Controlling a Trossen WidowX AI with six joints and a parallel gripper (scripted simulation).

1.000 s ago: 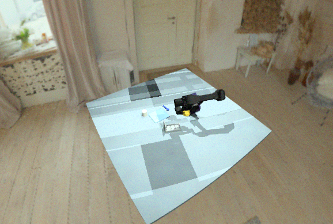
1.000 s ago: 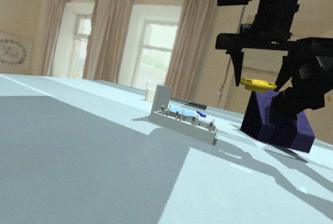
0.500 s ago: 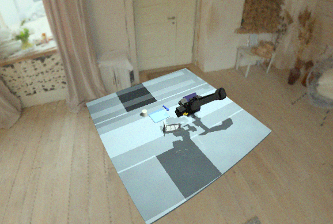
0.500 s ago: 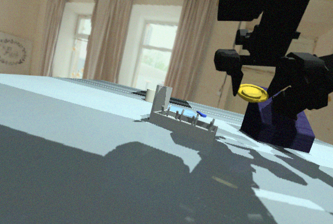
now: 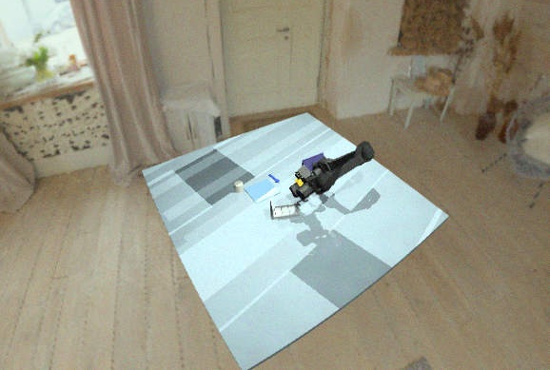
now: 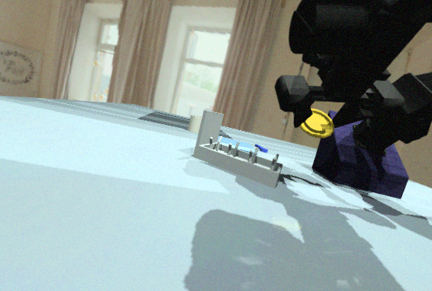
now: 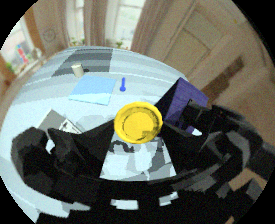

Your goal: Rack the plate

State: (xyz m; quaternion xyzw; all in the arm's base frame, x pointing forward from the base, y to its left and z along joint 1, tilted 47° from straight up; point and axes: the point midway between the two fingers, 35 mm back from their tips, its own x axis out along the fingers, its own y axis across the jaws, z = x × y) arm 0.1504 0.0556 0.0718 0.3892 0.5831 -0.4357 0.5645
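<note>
The yellow round plate [image 5: 299, 182] [image 6: 313, 128] [image 7: 133, 117] is held in the air, tilted, with its rim across the two fingers. My gripper [image 6: 317, 123] [image 7: 137, 123] is shut on the plate, its fingers wide apart at opposite sides of the rim. The grey dish rack [image 5: 284, 217] [image 6: 239, 168] [image 7: 52, 120] stands on the table, with a tall panel at one end and short upright pegs along it. In the exterior view the plate is above and to the right of the rack, well apart from it. The gripper's fingertips are hard to see in the top view.
A dark purple block [image 5: 313, 161] [image 6: 349, 157] [image 7: 180, 102] stands close beside the arm. A light blue flat square [image 5: 261, 189] [image 7: 93, 90], a small blue spoon-like thing [image 5: 273, 178] [image 7: 123, 84] and a cream cup [image 5: 239, 187] [image 6: 194, 124] [image 7: 77, 70] are beyond the rack.
</note>
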